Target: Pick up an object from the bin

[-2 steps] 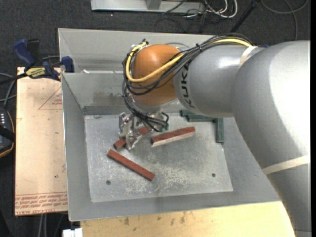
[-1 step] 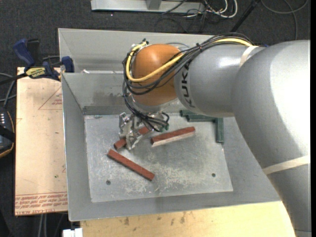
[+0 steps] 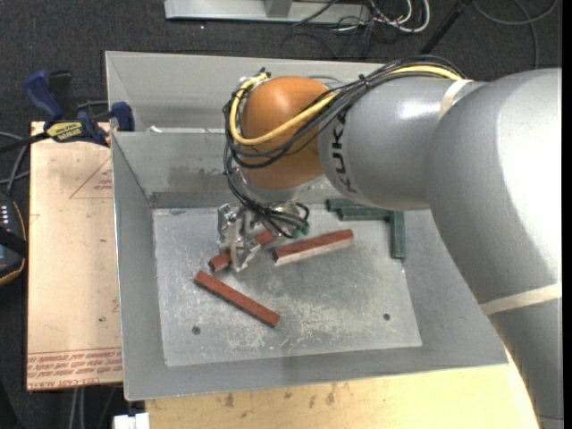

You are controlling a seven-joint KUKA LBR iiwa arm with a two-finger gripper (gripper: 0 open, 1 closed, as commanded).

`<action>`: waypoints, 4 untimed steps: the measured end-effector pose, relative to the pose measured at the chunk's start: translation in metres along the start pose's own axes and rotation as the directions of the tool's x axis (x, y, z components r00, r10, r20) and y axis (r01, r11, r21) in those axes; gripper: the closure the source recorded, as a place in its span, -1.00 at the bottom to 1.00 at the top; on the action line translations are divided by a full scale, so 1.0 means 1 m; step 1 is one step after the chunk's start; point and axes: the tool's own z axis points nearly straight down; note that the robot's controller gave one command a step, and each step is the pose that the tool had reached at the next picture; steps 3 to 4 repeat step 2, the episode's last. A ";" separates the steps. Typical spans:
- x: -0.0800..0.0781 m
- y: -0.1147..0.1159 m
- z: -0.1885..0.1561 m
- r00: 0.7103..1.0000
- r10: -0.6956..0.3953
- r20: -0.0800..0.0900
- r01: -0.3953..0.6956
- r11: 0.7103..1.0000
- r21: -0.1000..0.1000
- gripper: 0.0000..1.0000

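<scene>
We see the big silver-grey robot arm filling the right side of the frame and reaching toward the middle. Under it sits the grey metal bin, its flat speckled floor taking up the centre and lower half of the frame, with sloped walls around it. At the arm's wrist, in the upper centre, is a rounded orange cover with yellow and black cables looped over it.

On the floor, toward the right, lies a dark green L-shaped bracket, partly tucked under the arm. At lower left of the floor we find a long flat reddish-brown bar, lying at a slant and clear of the other things. Near the centre lies a second reddish-brown bar with a pale long edge, tilted slightly upward to the right; its left end comes close to the gripper.

The gripper hangs below the orange cover, left of centre and low over the floor. Right at it lies a short reddish-brown piece, its visible end poking out to the gripper's lower left; it seems to run on beneath the gripper, though that part is hidden. We cannot tell whether the pincer is open or closed, or whether it has that piece in its grasp.
</scene>
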 end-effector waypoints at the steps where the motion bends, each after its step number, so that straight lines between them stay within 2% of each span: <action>1: 0.001 0.000 -0.018 1.000 0.000 -0.003 0.000 1.000 -0.001 1.00; 2: 0.000 0.000 -0.035 1.000 0.000 -0.002 0.000 1.000 0.000 1.00; 4: 0.000 0.000 -0.035 1.000 0.000 -0.002 0.000 1.000 0.000 1.00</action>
